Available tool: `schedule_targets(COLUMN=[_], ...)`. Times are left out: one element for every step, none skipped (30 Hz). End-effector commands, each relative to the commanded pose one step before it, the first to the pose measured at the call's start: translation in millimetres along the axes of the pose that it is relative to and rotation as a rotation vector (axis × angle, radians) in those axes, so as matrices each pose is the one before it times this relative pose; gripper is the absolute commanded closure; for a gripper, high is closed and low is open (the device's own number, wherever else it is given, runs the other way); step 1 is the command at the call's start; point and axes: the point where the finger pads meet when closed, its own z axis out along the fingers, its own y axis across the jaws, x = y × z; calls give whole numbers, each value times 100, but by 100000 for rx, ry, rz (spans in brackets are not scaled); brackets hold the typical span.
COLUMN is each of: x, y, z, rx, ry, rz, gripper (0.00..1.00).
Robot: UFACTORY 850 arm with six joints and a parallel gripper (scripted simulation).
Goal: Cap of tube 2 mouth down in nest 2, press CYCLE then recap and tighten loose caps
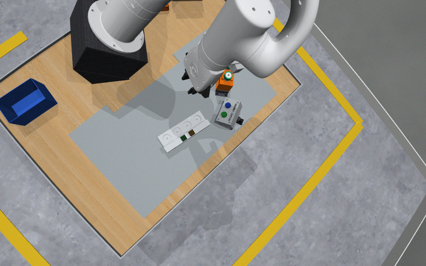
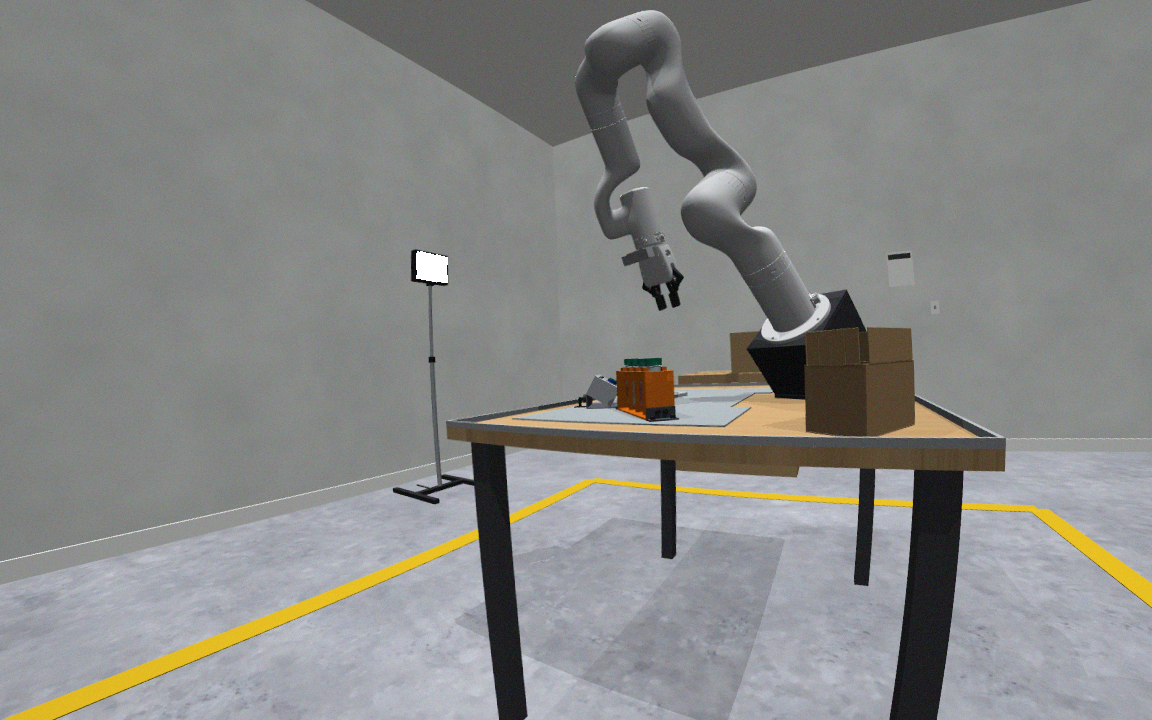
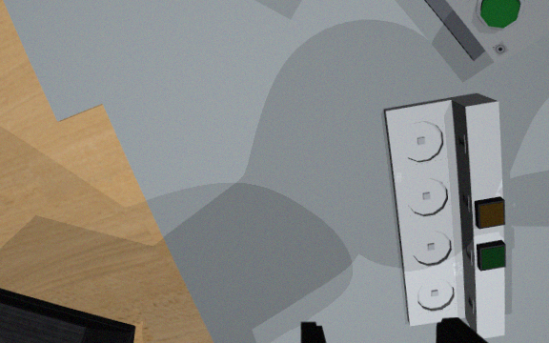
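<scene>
My gripper [image 1: 187, 85] [image 2: 668, 307] [image 3: 380, 329] is partly open and empty, high above the table. The orange decapping station [image 1: 224, 84] [image 2: 645, 389] is partly hidden by the arm in the top view; a green cap [image 1: 228, 75] shows on its near end. How tight the caps are cannot be seen. The white cap tray [image 1: 173, 144] [image 3: 486, 157] has all its nests empty. Its amber lamp [image 1: 191, 132] [image 3: 492, 213] and green lamp [image 1: 183, 137] [image 3: 492, 256] look dark. The grey housing [image 2: 601, 389] carries the blue CYCLE key [image 1: 227, 105] and the green READY key [image 1: 223, 114] [image 3: 499, 10].
A blue bin [image 1: 26, 102] stands at the left side of the table in the top view. Cardboard boxes [image 2: 859, 385] stand near the arm's black base [image 1: 108, 66] [image 2: 777, 367]. The grey mat [image 1: 118, 165] lies under the tray. A lamp stand [image 2: 432, 385] stands beyond the table.
</scene>
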Motion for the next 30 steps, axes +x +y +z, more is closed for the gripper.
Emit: schedule_targets(x=[1141,-1,-1,0,0,402,370,-1,385,337,-1,-1,359,295,-1,5,322,252,-1,5,0,0,288,208,-1,263,174,-1,3,219], y=[2,1,1,0,0,-110,-114,1,-142,-137,1,1,-184,-164,1,-4,-217,-183,1,-5,0,0,-250,-193,1,-272,-192,1,-5,-287], z=[721,3,3,0,0,280,262,2,284,255,4,4,295,250,4,-2,311,243,4,-3,0,0,322,235,3,324,225,5,-1,341], rx=[583,179,179,0,0,237,238,236,277,277,274,274,315,314,312,311,346,345,343,342,0,0,369,368,366,381,380,378,377,391], ry=[2555,661,661,0,0,617,617,616,578,578,578,578,530,530,530,527,481,478,479,476,0,0,429,426,427,385,385,387,384,341], rz=[14618,3262,3262,0,0,3268,3268,3267,3272,3272,3271,3271,3277,3277,3276,3277,3281,3282,3281,3282,0,0,3286,3286,3285,3290,3290,3289,3290,3294], gripper=[54,54,54,54,54,54,54,54,54,54,54,54,54,54,54,54,54,54,54,54,54,54,54,54,54,54,54,54,54,54])
